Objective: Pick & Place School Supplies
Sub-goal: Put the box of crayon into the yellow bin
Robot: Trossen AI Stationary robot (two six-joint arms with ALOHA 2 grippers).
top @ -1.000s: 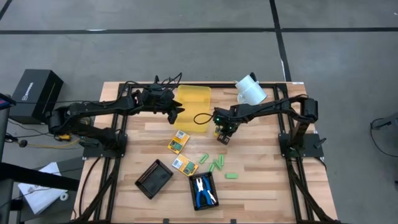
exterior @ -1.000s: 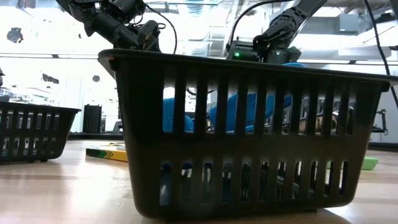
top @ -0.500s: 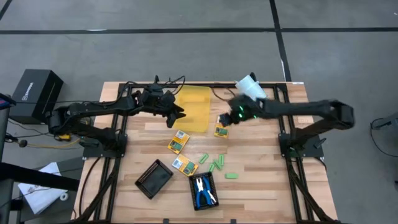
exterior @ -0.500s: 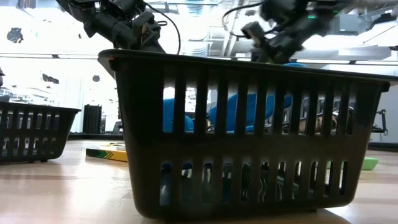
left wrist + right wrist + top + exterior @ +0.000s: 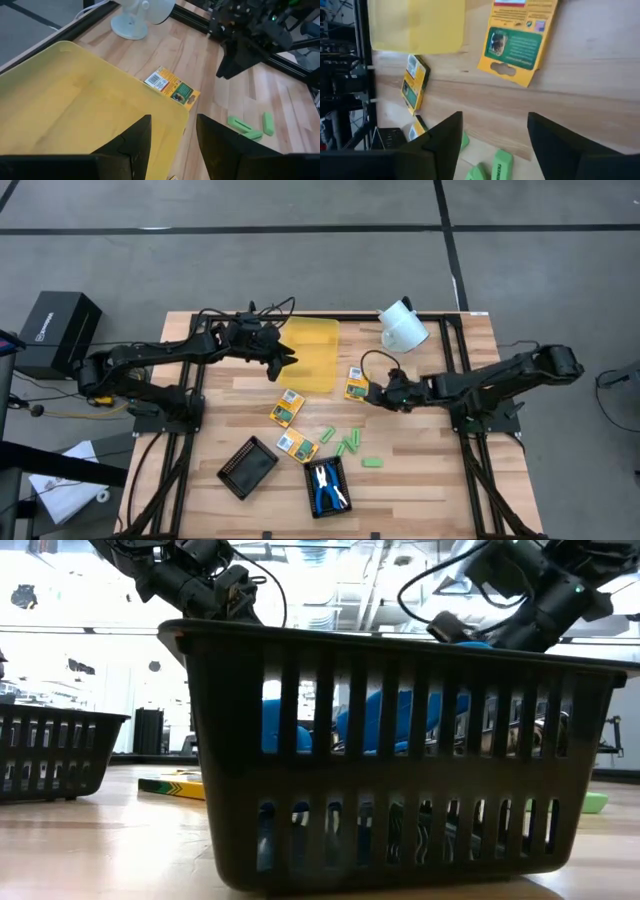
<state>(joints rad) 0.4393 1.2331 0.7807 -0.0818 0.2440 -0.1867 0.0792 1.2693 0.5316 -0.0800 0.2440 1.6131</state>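
Currently, the translucent yellow plastic bin [image 5: 309, 354] lies below the left gripper [image 5: 281, 361], which is held partly open and empty, while the right gripper [image 5: 377, 394] is held wide and empty just at three o'clock of the yellow-orange printed box [image 5: 355, 386].

High view: even, soft overhead light, weak shadows under arms, whole table [image 5: 420, 480] sharp.
Low view: strong backlight from bright room across upper half of frame; black basket [image 5: 400, 750] near-silhouette, filling centre and right; tabletop at bottom edge soft, out of focus.
Left wrist view: yellow bin [image 5: 75, 110] evenly lit, mild sheen; dark fingers along bottom edge blurred.
Right wrist view: bright, warm; fingers at bottom blurred; printed box [image 5: 517, 42] fairly sharp, short shadow beneath.
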